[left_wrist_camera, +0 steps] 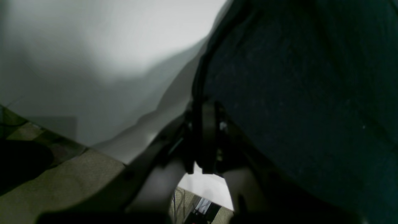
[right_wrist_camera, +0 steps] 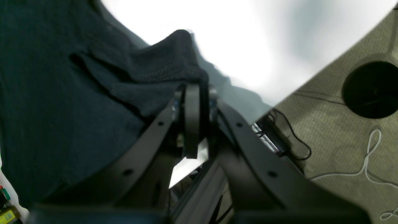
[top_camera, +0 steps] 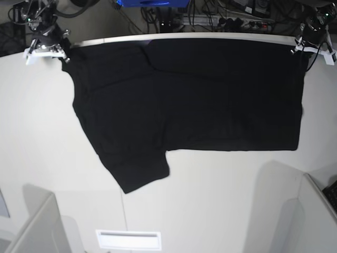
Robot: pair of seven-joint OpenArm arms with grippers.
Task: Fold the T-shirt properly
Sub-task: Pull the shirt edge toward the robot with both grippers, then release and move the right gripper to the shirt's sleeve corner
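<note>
T-shirts: one, a black T-shirt [top_camera: 200, 95], plain side up as far as I can see, spread across the far half of the white table [top_camera: 210, 200] with its upper edge running along the table's far edge.
Sleeves: one shows clearly, hanging toward the near side at the base view's lower left [top_camera: 138, 171]; the other I cannot pick out.
My grippers: two.
Left gripper [left_wrist_camera: 203, 137]: jaws pressed together on a black hem of the T-shirt; in the base view it sits at the far right corner of the cloth [top_camera: 311, 45].
Right gripper [right_wrist_camera: 194, 121]: jaws closed on a bunched fold of the dark fabric [right_wrist_camera: 161, 74]; in the base view it sits at the far left corner [top_camera: 48, 45].
Cloth in my wrist views: it fills the right side of the left wrist view [left_wrist_camera: 311, 93] and the left side of the right wrist view [right_wrist_camera: 62, 109].
Hard to make out: both wrist views are blurred and dark near my fingers, so I cannot tell how much cloth lies between them.
Cut off: my arms, at the top of the base view; the shirt's far edge merges with the table rim.
Floor: carpet [right_wrist_camera: 335, 140] with one black cable [right_wrist_camera: 295, 137] and one white cable [right_wrist_camera: 367, 161] in the right wrist view; several more cables in a tangle behind the table [top_camera: 221, 16].
Containers: a shallow white slot or tray [top_camera: 128, 240] at the near edge, contents not visible.
</note>
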